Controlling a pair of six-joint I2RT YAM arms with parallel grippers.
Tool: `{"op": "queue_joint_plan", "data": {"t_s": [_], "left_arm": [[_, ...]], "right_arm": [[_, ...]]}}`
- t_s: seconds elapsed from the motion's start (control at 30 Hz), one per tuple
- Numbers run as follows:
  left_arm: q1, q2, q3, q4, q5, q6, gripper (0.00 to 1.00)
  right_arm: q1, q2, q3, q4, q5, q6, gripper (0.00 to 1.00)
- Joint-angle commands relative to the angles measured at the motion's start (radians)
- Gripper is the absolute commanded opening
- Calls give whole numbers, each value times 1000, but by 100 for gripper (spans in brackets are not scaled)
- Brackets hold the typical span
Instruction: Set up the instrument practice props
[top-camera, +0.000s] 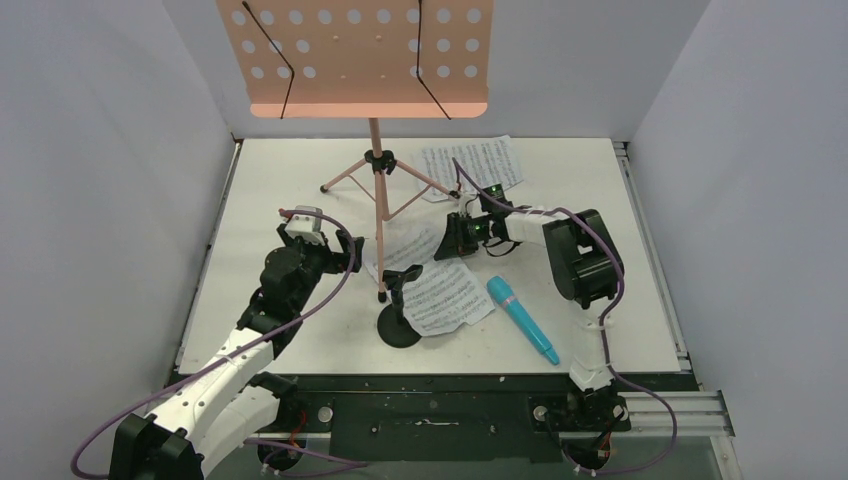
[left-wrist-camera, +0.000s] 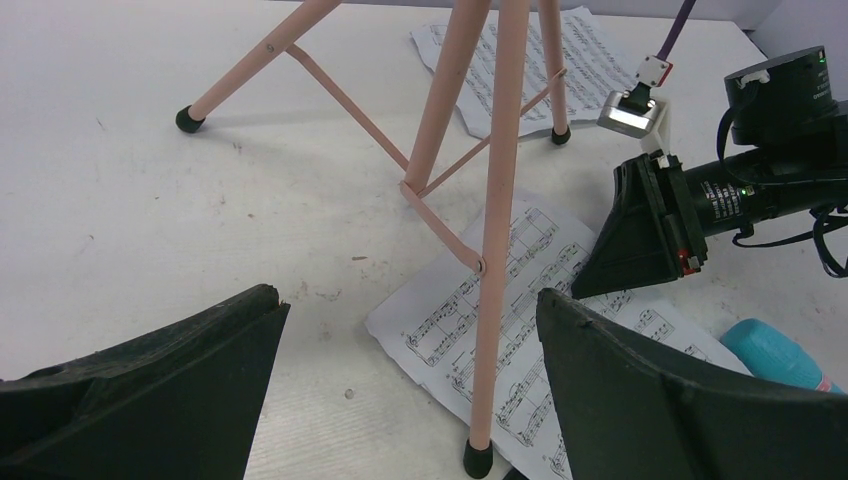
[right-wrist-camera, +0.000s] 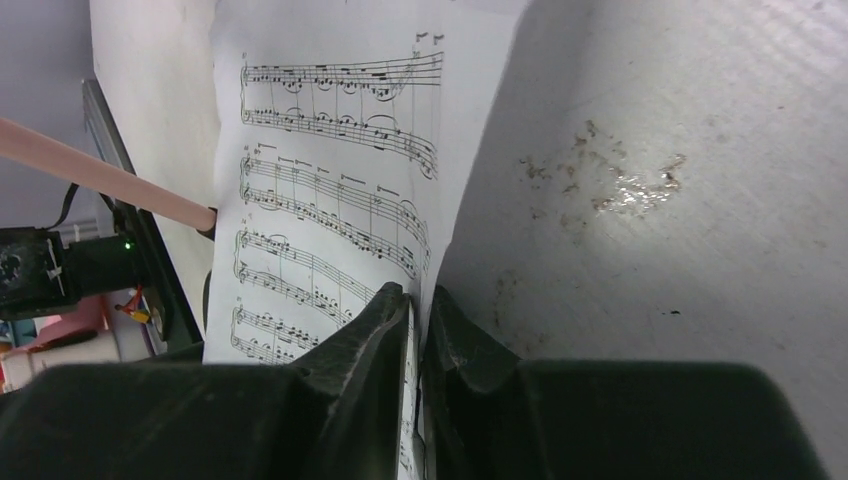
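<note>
Right claw (right-wrist-camera: 418, 300) pinches one sheet-music page (right-wrist-camera: 330, 160) edge.

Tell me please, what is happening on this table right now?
The right gripper is pinched shut on the edge of the nearer sheet-music page, beside the legs of the pink music stand. The left gripper hangs open by one leg, holding nothing. The second page lies at the back. The teal toy microphone lies on the table, and the black mic stand holds no microphone.
</note>
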Motion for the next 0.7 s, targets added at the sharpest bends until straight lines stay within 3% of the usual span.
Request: {"op": "queue_joint_plan", "data": {"t_s": [0.0,0.1,0.67], "left_arm": [[5,-13,54,20,2,14,97],[6,-18,54,20,0,12,97],[4,-3,79,52,19,5,97]], "right_arm": [[7,-25,34,-25,-8,-62,10],[8,-61,41,-80,18,-110,5],[-17,-436,-84,-299,179,-252,5]]}}
